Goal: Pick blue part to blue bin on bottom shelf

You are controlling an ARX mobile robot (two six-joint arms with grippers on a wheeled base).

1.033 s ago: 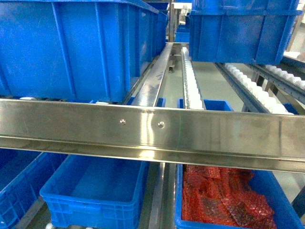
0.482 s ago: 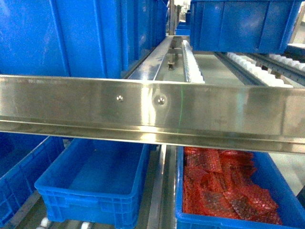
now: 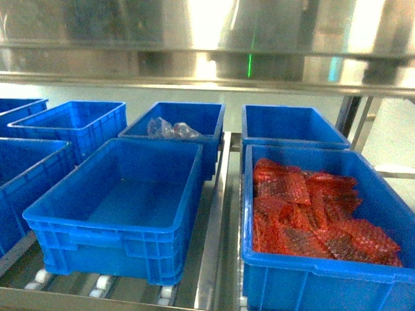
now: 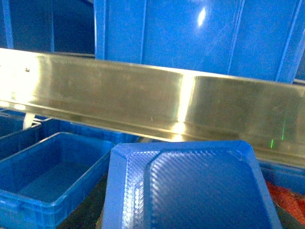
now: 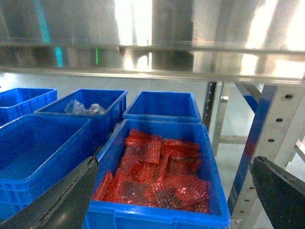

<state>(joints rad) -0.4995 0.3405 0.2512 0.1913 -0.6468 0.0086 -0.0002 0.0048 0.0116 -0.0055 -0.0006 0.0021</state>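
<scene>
The bottom shelf [image 3: 214, 259] is the biggest thing, a low shiny steel rack w/ little white rollers [image 3: 98, 284] under the boxes. A wide shiny steel beam [image 3: 194, 58] runs across the top of the head view. A steel post w/ holes [image 5: 281, 124] stands at the R side.

The blue bin [image 3: 104, 243] sits at the front, left of the middle, & has nothing in it. Just beside it on the R is a crate like it [image 3: 311, 285], holding red crinkly packets [image 3: 305, 207]. Behind the blue bin is a box [image 3: 207, 116] w/ clear plastic bags [image 3: 170, 129] inside. Next to that one, behind the red packets, is one more blue box [image 3: 292, 126]. More blue boxes [image 3: 71, 123] line up on the far L.

The blue part [image 4: 190, 186] fills the low front of the L wrist view, very close to the camera. It is above & to the R of the blue bin [image 4: 28, 210], not in it. The L gripper is most likely clamped on the part.

The R gripper [image 5: 169, 200] has its dark fingers [image 5: 57, 200] spread wide apart, w/ nothing btw them. It hangs in front of the crate w/ red packets
</scene>
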